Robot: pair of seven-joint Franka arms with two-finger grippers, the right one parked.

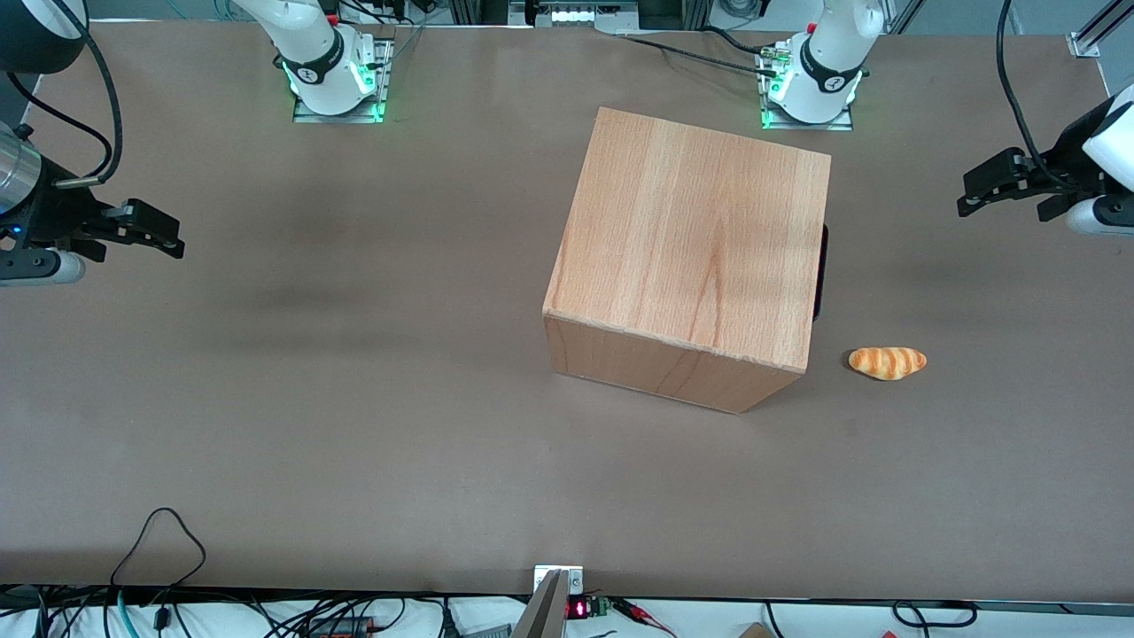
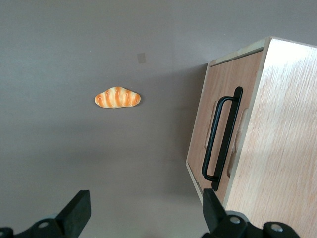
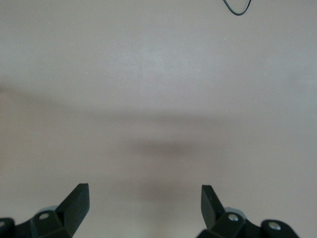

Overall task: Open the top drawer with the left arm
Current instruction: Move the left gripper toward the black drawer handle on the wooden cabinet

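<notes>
One large light-wood box casing (image 1: 691,257) standing mid-table on the matte brown table (image 1: 310,399), rotated so its drawer face turns toward the working arm's end. Top drawer (image 2: 225,114) fully shut, flat wooden front panel flush with the casing, black bar handle (image 2: 223,139) running along that panel with a clear gap beneath the bar. Black two-finger end effector (image 1: 997,190) of the white glossy left arm (image 1: 1103,151) hovering above the table at the working arm's end, well apart from the handle, fingers (image 2: 74,213) spread wide and holding nothing. Small golden, striped croissant-shaped bread roll (image 1: 888,361) lying on the table near the casing's front corner, nearer the front camera than the handle. Judged as the approach stage, nothing yet grasped. Likely best done by lowering to handle height, lining the spread fingers across the bar at its middle, closing firmly, then pulling straight along the drawer's slide line, square to the angled face. Risk of dragging the whole casing if pulled off-axis.
</notes>
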